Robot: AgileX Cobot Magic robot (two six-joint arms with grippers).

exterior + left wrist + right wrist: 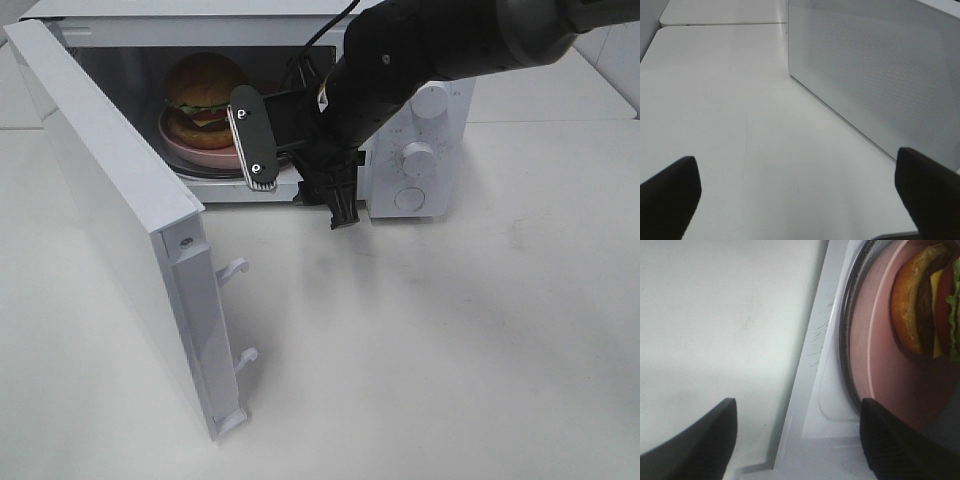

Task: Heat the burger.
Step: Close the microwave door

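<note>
Item: left gripper (800, 207), jaws spread wide.
Below: white table (730, 110); perforated white panel (875, 65) standing on it nearby.

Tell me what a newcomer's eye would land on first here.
The burger, glossy on its pink plate, sits inside the white microwave, whose door stands wide open at the left. Right in front of the opening hangs the dark right gripper, jaws apart and empty, at the cavity's front edge.
</note>
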